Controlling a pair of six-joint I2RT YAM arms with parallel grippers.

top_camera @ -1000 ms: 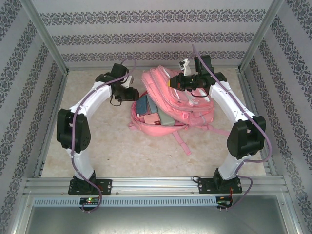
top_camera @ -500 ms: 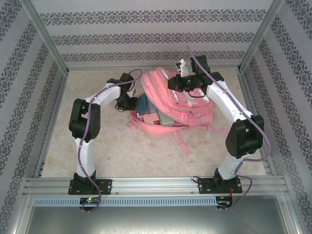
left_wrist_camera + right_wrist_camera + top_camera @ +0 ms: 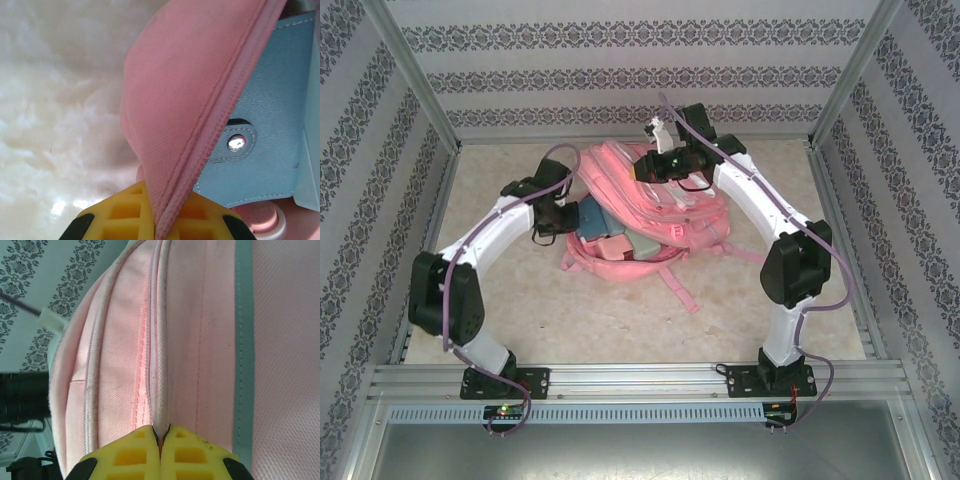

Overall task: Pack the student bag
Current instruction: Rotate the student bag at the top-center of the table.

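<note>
The student bag slumps at the far middle of the worktop. My left jaws are clamped on its opening's rim, my right jaws on a top seam. It's soft, floppy fabric, so stitched edges seem the surest holds.

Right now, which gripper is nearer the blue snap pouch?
Left: left gripper pinches the student bag rim beside the blue pouch; right gripper clamps a fabric fold farther back.

Mostly pink on my screens.
I see the student bag pink with a teal stripe, a pale blue case, cream mottled counter, grey floral-striped walls.
</note>
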